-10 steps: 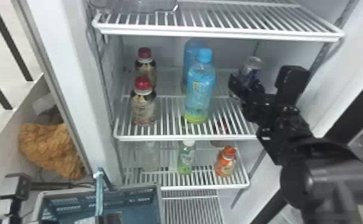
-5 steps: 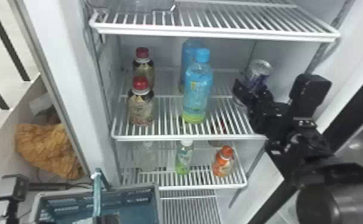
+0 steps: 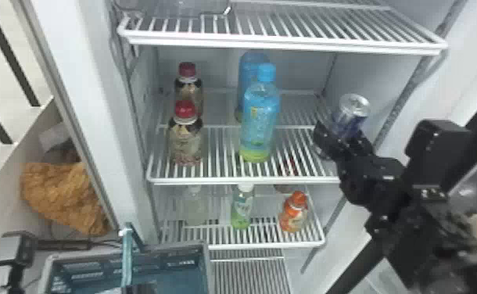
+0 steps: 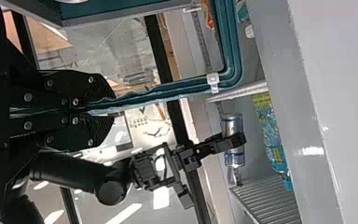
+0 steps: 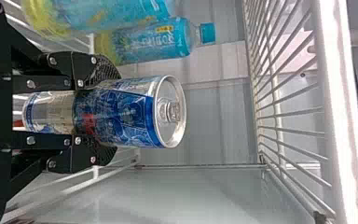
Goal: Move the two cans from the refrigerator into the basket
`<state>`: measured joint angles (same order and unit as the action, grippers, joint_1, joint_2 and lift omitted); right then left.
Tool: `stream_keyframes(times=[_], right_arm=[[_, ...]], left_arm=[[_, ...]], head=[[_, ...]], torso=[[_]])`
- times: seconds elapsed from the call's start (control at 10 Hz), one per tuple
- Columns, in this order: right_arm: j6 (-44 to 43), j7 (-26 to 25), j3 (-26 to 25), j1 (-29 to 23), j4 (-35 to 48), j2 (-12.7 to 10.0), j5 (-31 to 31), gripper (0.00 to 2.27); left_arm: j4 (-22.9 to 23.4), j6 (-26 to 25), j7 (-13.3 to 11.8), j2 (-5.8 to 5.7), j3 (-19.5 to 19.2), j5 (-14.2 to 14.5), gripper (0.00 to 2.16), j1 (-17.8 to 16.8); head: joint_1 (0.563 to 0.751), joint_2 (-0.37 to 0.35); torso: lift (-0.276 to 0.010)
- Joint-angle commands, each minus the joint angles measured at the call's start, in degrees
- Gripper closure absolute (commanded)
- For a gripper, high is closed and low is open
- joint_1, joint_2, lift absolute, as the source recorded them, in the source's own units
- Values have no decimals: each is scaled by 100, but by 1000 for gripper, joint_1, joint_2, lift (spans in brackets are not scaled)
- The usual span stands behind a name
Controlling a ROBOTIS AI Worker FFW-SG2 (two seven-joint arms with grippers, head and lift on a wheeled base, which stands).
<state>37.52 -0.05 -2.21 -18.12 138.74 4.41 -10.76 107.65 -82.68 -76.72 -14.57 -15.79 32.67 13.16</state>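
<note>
Because the can (image 5: 130,112) looks like thin metal and probably full, I would expect a fairly heavy piece for its size, firm at both rims but apt to dent if squeezed hard mid-body. Its smooth, printed side may be slippery, more so if the cold has left it damp. The best hold seems to be square across the body, near the middle, with the pull tab and top rim left free.

That is close to how the right tool (image 5: 106,111) has it: one finger on each side, parted only by the can's width, both pads against the metal, the top standing out beyond the tips. The can is at the middle shelf (image 3: 249,180), to the right of the blue bottles (image 3: 260,117); I cannot tell whether its base bears on the wire. Bringing it out level should keep it clear of the upper shelf (image 3: 280,41) and the bottles.

The left tool (image 4: 103,110) is closed down narrow on the handle (image 4: 230,56) of the basket (image 3: 179,269), outside the fridge. That handle looks thin but stiff, though the basket could swing or tip when the can's weight lands.
</note>
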Motion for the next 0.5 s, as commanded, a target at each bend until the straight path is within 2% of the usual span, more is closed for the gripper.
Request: stream_keyframes(times=[0.0, 0.4], right_arm=[[129, -4, -19, -367, 392, 16, -67, 1277], [396, -13, -191, -1338, 1419, 16, -307, 1277]], left_arm=[[0, 0, 0, 7, -10, 0, 1200, 19], [0, 0, 0, 25, -21, 12, 1200, 34]], head=[[695, -114], [695, -112]], torso=[[-25], [-25]])
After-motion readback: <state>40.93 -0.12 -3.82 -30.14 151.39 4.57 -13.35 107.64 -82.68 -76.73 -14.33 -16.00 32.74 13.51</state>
